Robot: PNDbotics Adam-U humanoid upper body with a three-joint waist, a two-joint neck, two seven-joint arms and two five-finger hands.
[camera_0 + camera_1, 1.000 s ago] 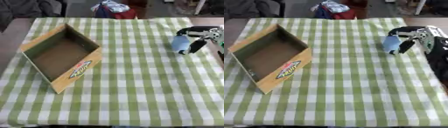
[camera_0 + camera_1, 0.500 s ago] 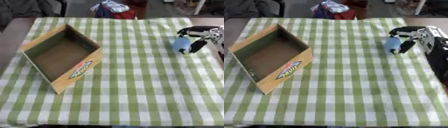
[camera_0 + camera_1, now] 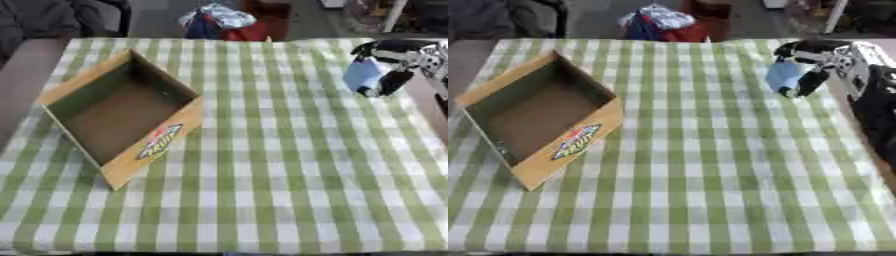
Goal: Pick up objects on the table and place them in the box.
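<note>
A light blue object (image 3: 360, 75) is held at the table's right side, over the green checked cloth. My right hand (image 3: 820, 57) comes in from the right, its black fingers and thumb curled round the object from above and below. An open cardboard box (image 3: 122, 115) with a printed label on its front wall lies at the left, its inside bare. My left hand shows in neither view.
The green and white checked cloth (image 3: 280, 165) covers most of the table. Beyond the far edge lie a heap of coloured cloth and bags (image 3: 229, 20) and a dark chair (image 3: 52, 17).
The right hand with the blue object has shifted only slightly; the box has not moved.
</note>
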